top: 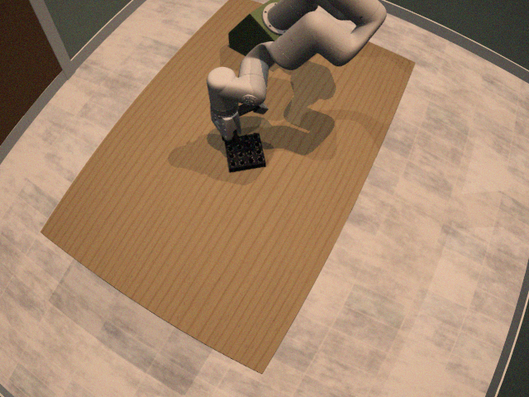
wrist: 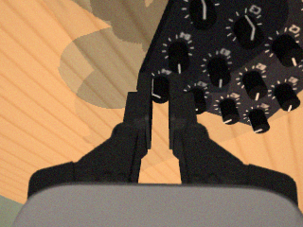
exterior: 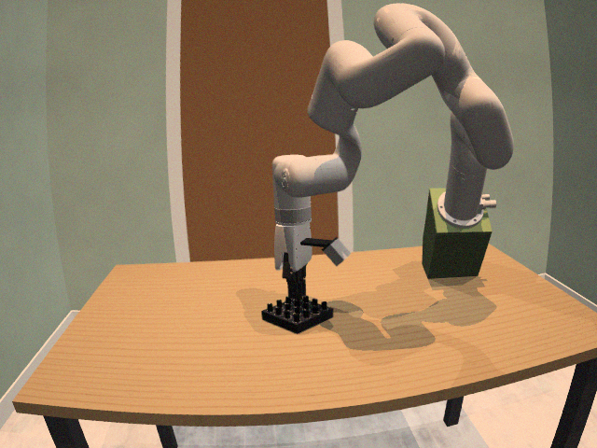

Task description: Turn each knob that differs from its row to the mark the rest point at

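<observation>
The black knob box (top: 247,168) (exterior: 280,322) (wrist: 172,24) stands flat on the table, its knobs upward. My gripper (top: 229,139) (exterior: 296,295) (wrist: 160,89) points down at one corner. Its fingers are shut on the corner knob (wrist: 161,91), which is A4 by its place; its name is partly hidden. That knob's white line shows at its left and lower edge in the wrist view. The gripper stands turned against the rows. Knob B4 (wrist: 178,54), knob B3 (wrist: 218,71) and knob B2 (wrist: 255,84) have lines toward the bottom of the view. A3 (wrist: 198,100) is partly behind the right finger.
The box stands on the wooden table (top: 192,239) (exterior: 192,366). Other knobs stand close beside the right finger. The arm's green base block (top: 247,31) (exterior: 452,253) is at the far end. A grey block sticks out sideways from the wrist, above the table.
</observation>
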You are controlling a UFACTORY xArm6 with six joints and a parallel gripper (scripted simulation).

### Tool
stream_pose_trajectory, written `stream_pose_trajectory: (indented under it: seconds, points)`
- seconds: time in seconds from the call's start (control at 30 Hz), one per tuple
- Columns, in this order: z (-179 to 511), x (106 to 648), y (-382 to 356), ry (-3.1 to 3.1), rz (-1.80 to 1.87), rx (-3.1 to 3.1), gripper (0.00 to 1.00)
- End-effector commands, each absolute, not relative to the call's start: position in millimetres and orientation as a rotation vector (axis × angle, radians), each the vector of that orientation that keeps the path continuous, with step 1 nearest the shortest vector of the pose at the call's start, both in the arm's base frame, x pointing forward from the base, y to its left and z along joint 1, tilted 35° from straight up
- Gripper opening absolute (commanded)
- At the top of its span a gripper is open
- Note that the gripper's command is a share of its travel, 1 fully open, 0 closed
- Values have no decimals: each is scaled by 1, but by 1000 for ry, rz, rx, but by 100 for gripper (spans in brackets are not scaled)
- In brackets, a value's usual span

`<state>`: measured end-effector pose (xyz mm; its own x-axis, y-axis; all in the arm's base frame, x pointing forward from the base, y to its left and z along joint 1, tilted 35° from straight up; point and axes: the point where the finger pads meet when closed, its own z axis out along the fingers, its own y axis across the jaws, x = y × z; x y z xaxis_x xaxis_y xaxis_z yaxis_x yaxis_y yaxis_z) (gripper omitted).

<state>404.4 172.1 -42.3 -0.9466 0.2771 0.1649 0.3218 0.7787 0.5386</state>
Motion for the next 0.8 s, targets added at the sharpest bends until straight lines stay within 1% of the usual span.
stream_pose_trajectory:
  seconds: [0.0, 0.77]
  points:
    - [-42, 405, 172, -2942, -919, -350, 8]
    - [-42, 405, 172, -3085, -950, 500, 8]
